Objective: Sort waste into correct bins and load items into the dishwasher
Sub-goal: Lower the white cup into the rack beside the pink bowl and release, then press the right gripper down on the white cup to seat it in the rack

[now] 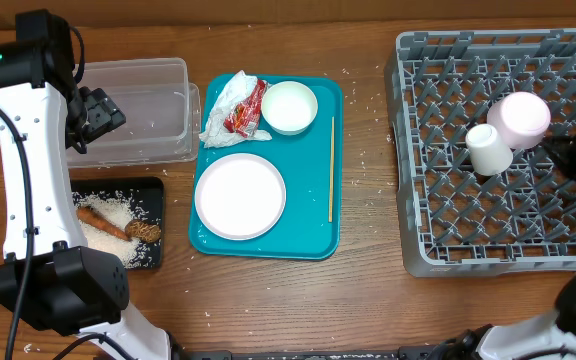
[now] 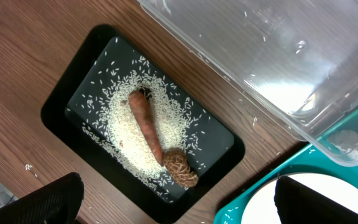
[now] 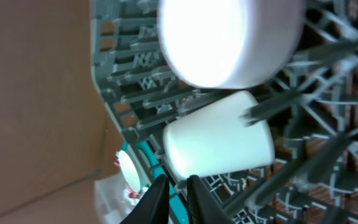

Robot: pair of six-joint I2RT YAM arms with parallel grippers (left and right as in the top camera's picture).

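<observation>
Left gripper (image 2: pixel 178 198) is hovering above the left side of the wooden table (image 1: pixel 368 300). Loose white grains are lying scattered over the brown tabletop. Its two fingers (image 2: pixel 48 199) are standing wide apart and are holding nothing.

Below this gripper and a little to one side, the black tray (image 2: pixel 61 106) is lying flat on the table. It is carrying a bed of rice (image 2: pixel 129 134). The carrot stick (image 2: pixel 146 124) is lying on the rice, and the brown food piece (image 2: pixel 182 169) is sitting just beside one of its ends. The clear tub (image 2: pixel 278 56) is sitting just beside the black tray, with a few grains inside.

Right gripper (image 3: pixel 178 186) is reaching over the grey dish rack (image 1: pixel 448 230) at the right side of the table. Its fingers are drawn almost together, with only a narrow slit between them, and are gripping nothing. The cup (image 3: pixel 219 143) is lying tilted among the pegs just ahead of the fingertips, apart from them. One bowl (image 3: pixel 229 40) is resting against the cup on its far side.

Between the tub and the rack, the teal tray (image 1: pixel 313 235) is carrying these items:
- the plate (image 1: pixel 240 195)
- the second bowl (image 1: pixel 288 107)
- the napkin (image 1: pixel 226 105), which is touching the snack wrapper (image 1: pixel 249 108)
- the wooden stick (image 1: pixel 331 168), which is lying along the tray's right edge

All of these are lying well apart from both grippers.
</observation>
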